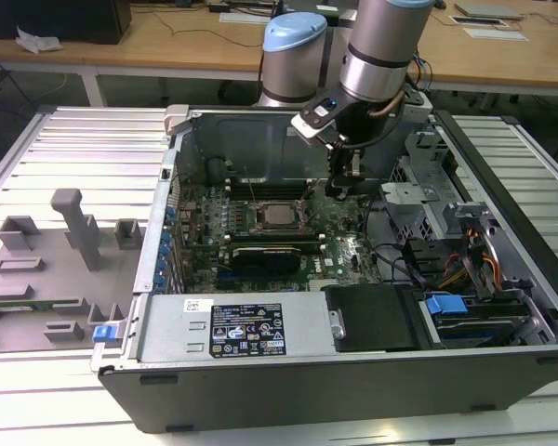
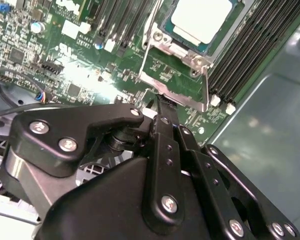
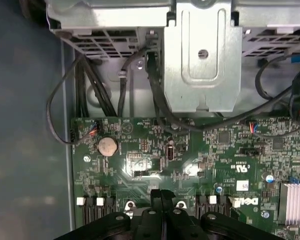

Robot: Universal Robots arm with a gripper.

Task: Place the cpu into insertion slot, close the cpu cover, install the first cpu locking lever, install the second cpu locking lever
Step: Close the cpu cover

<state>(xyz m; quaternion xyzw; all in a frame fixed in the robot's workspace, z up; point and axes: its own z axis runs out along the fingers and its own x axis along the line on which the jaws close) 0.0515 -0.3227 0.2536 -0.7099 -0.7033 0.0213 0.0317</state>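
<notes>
I see the cpu (image 2: 202, 17), a small square chip with a pale silvery top, lying flat in the metal-rimmed slot (image 2: 182, 47) on the green board (image 3: 140, 150), with my tool (image 2: 161, 105) pinched narrow, empty, just beside that rim.

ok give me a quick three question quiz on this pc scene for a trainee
1. True or false: the cpu sits in the insertion slot.
2. Pick one: the tool has its fingers a) wide open, b) shut together, c) clamped on a cable.
3. Fill in: in the exterior view, the tool hangs toward the exterior view's ____ of the cpu.
Key: 1 true; 2 b; 3 right.
</notes>
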